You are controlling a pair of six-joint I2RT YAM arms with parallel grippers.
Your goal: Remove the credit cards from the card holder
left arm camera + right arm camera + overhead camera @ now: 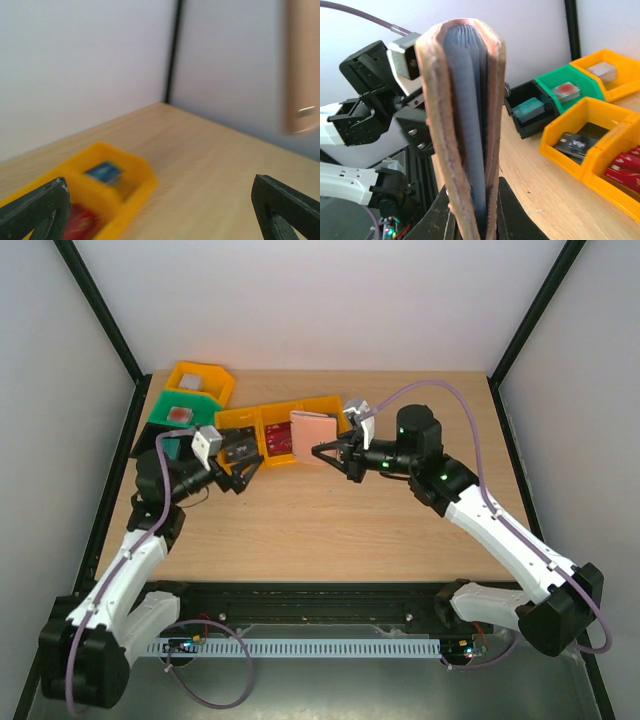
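Card holder (465, 125) is clamped upright in the nearly closed jaws of the right gripper (472, 210). The left gripper (160, 200) is spread wide, nothing held.

Top view looks down; wrist views low, close; share yellow bins (232, 420).

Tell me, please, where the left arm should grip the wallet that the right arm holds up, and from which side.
Probably the wallet at its free end, opposite where the right gripper pinches it. It is folded nearly shut and thin, so the left gripper, jaws wide open, should come from its own side and close across the two tan faces.
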